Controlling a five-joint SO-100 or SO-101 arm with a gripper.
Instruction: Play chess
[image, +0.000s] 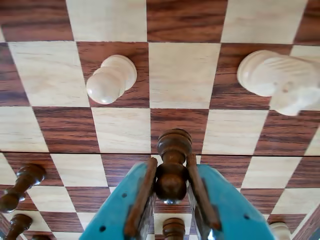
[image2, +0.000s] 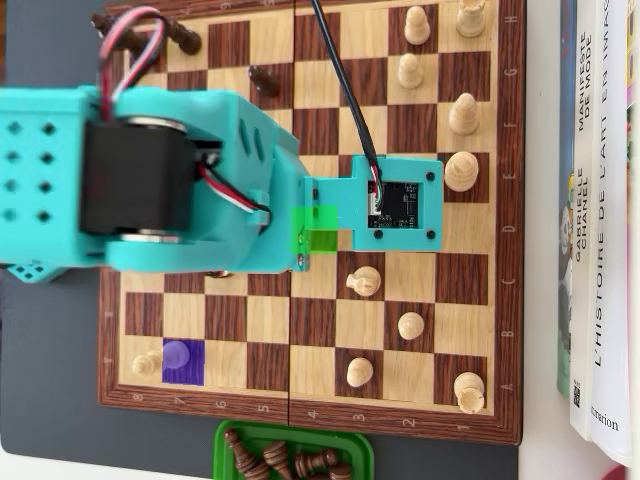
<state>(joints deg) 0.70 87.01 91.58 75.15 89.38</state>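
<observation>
— What is seen nearest the wrist camera?
— A dark pawn (image: 172, 165) is clamped between the teal gripper (image: 172, 187) fingers, over the board (image: 120, 130).
— And beyond it?
— A light pawn (image: 111, 78) is seen on a dark square up left, a light knight (image: 280, 80) up right. From above, the pawn is hidden by the arm (image2: 150, 180); captured dark pieces are held in a green tray (image2: 228, 440), and books (image2: 600, 220) are laid beside the board

Close wrist view, high overhead, shared chessboard (image2: 310, 345)
</observation>
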